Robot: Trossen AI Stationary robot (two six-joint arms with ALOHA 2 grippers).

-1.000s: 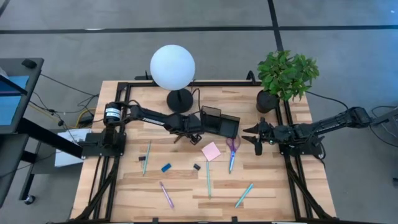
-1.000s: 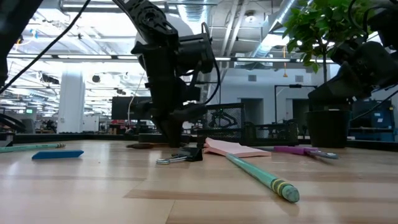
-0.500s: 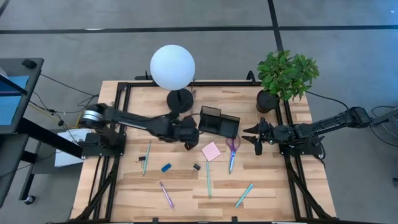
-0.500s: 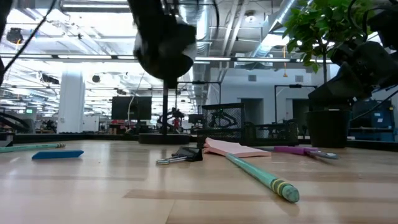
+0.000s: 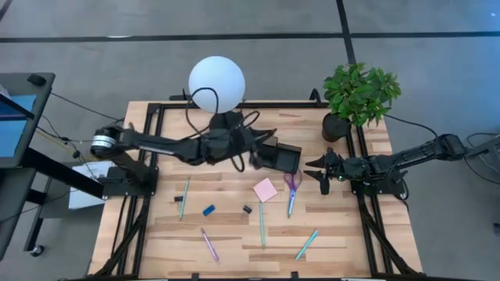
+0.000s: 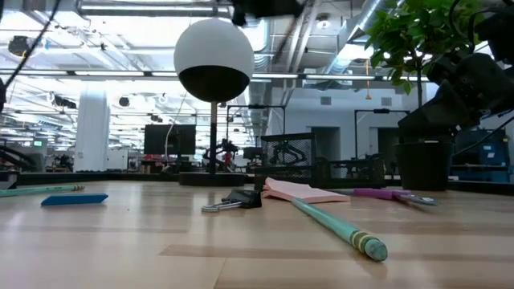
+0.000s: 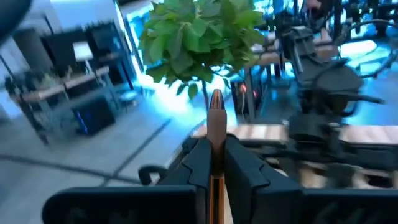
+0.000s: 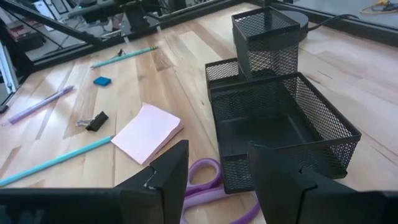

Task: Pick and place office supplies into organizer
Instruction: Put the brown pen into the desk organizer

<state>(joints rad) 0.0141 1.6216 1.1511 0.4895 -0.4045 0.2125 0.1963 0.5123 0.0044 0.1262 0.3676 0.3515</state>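
Observation:
My left gripper (image 5: 251,156) hangs high above the table beside the black mesh organizer (image 5: 277,154), pointing level, shut on a thin brown pen (image 7: 216,112). My right gripper (image 8: 217,180) waits open at the table's right side, facing the organizer (image 8: 280,118). A pink sticky-note pad (image 5: 265,190), purple-handled scissors (image 5: 291,187), a blue block (image 5: 208,210), a black clip (image 5: 247,209), teal pens (image 5: 261,226) and a purple pen (image 5: 209,243) lie flat on the wood. My left gripper pinches the brown pen's shaft (image 7: 216,149) between its two fingers (image 7: 196,162). The pen lies along the fingers, and its pointed end (image 7: 216,94) sticks out past the fingertips. It is lifted clear of the table, about level.
A lamp with a white globe (image 5: 216,83) and a black round base (image 5: 225,125) stands at the back, just behind my left arm. A potted plant (image 5: 355,94) is at the back right. Black frame rails (image 5: 361,218) run along the table's sides.
My left gripper has risen from the table in front of the lamp base and tipped from pointing down to level. It has also shifted a little toward the organizer. The brown pen has come up with it, clear of the wood.

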